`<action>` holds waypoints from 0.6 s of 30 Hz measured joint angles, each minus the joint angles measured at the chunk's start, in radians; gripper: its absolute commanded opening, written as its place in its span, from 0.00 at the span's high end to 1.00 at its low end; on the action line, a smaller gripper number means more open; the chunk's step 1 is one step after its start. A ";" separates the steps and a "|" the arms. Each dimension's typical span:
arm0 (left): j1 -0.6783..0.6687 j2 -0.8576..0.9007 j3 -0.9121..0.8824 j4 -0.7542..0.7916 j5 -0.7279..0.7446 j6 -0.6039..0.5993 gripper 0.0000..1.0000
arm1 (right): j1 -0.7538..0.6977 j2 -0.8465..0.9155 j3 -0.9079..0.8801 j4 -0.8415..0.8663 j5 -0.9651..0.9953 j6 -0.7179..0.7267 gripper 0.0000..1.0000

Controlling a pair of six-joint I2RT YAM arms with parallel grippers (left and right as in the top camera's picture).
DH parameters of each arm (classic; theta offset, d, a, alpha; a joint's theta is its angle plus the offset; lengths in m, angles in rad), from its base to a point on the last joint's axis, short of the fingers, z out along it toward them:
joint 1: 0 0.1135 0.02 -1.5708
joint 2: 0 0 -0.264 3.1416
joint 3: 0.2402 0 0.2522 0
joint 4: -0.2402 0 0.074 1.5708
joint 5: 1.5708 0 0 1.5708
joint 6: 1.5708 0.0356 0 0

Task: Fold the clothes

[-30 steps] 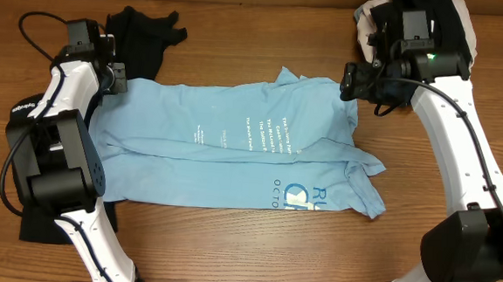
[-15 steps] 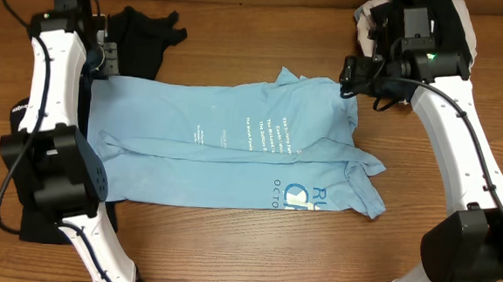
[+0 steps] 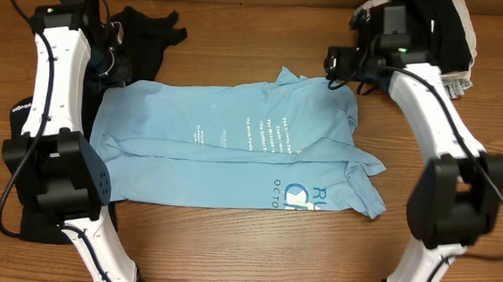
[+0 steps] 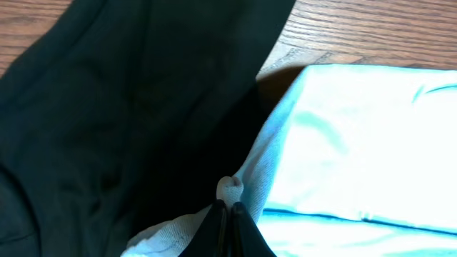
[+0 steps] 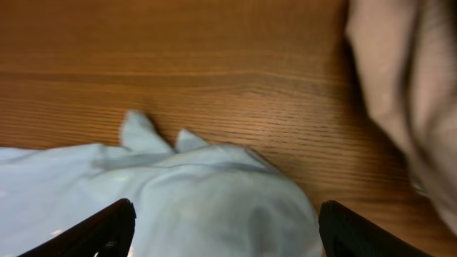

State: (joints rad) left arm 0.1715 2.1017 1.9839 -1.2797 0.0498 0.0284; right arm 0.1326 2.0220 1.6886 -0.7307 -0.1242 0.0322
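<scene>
Pinching a corner of the blue shirt (image 3: 233, 149) in the closed left gripper (image 4: 228, 208); hovering the right gripper (image 5: 225, 218), fingers spread, above its opposite edge.

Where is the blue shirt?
The blue shirt lies spread across the table's middle in the overhead view, its far left corner pinched by the left claw beside a black cloth.

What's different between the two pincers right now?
The left pincer is closed, pinching a corner of the light blue shirt; the right pincer is wide open, holding nothing. The left sits by the black garment; the right is over the shirt's other end. Both are at the shirt's far edge.
</scene>
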 measured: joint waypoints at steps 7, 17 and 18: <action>0.000 0.000 0.000 0.000 0.012 0.000 0.96 | -0.002 0.140 0.000 0.070 0.012 -0.011 0.13; 0.000 0.000 0.000 0.001 0.018 0.000 0.96 | -0.018 0.233 0.000 0.046 0.027 -0.020 0.33; 0.000 0.000 0.000 0.003 0.018 0.000 0.96 | -0.019 0.233 0.001 0.046 0.024 -0.018 0.37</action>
State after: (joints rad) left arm 0.1715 2.1017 1.9839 -1.2766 0.0681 0.0284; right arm 0.1135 2.2555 1.6897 -0.6849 -0.1005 0.0147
